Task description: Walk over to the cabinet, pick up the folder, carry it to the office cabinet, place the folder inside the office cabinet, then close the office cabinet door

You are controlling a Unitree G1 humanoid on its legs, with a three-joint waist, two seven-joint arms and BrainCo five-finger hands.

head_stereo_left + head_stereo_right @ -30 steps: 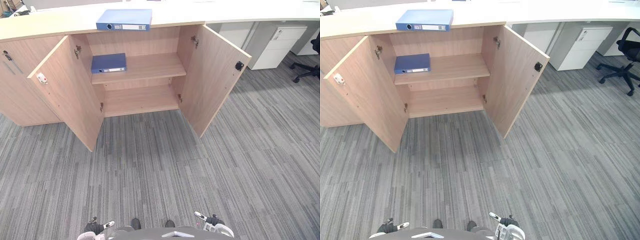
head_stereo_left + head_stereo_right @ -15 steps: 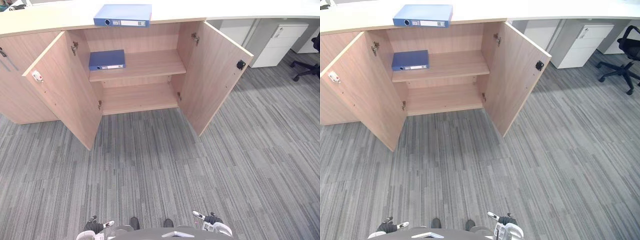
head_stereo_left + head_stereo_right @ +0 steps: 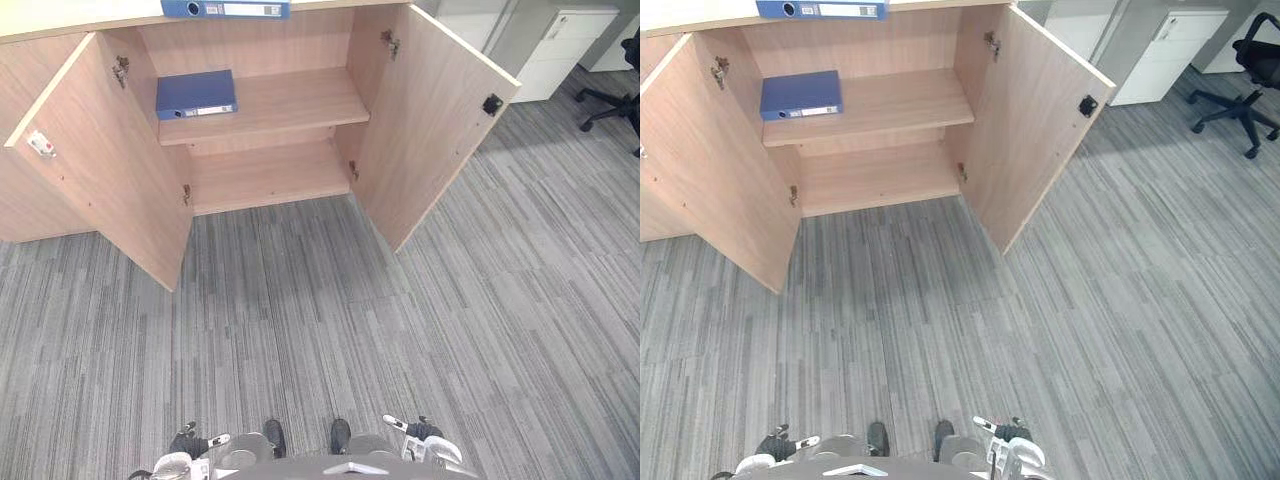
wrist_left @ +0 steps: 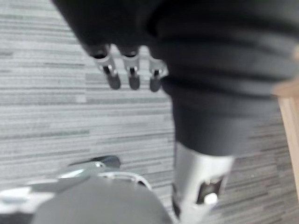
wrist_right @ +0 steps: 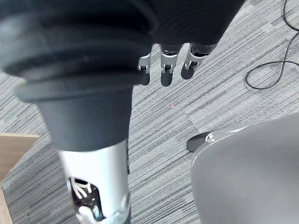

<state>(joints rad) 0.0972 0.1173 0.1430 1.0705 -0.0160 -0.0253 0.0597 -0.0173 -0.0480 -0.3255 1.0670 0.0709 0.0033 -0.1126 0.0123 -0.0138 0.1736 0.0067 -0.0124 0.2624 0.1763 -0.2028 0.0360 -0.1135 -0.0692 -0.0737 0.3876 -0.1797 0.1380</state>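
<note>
You see the wooden cabinet [image 3: 290, 105] far ahead with its 2 doors swung open toward you: the left door [image 3: 110, 170] and the right door [image 3: 425, 140]. 1 blue folder [image 3: 225, 8] lies flat on the light table [image 3: 70, 14] top above the cabinet, at the far edge of the eye views, its spine with a white label facing you. A second blue folder [image 3: 196, 94] lies flat on the left end of the upper shelf [image 3: 300, 100] inside the cabinet; the lower shelf [image 3: 270, 175] sits beneath it. Neither folder touches either hand.

Your left hand [image 4: 133, 77] hangs low at your left side above the grey striped carpet [image 3: 320, 330], its fingers straight and relaxed, holding nothing. Your right hand [image 5: 168, 70] hangs the same way at your right side, fingers loose and pointing down at the carpet, holding nothing. Both hands are well apart from the cabinet, with a wide stretch of carpet between.

To the far right stands a white drawer unit [image 3: 560, 45], and beyond it a black office chair [image 3: 1260, 60].
</note>
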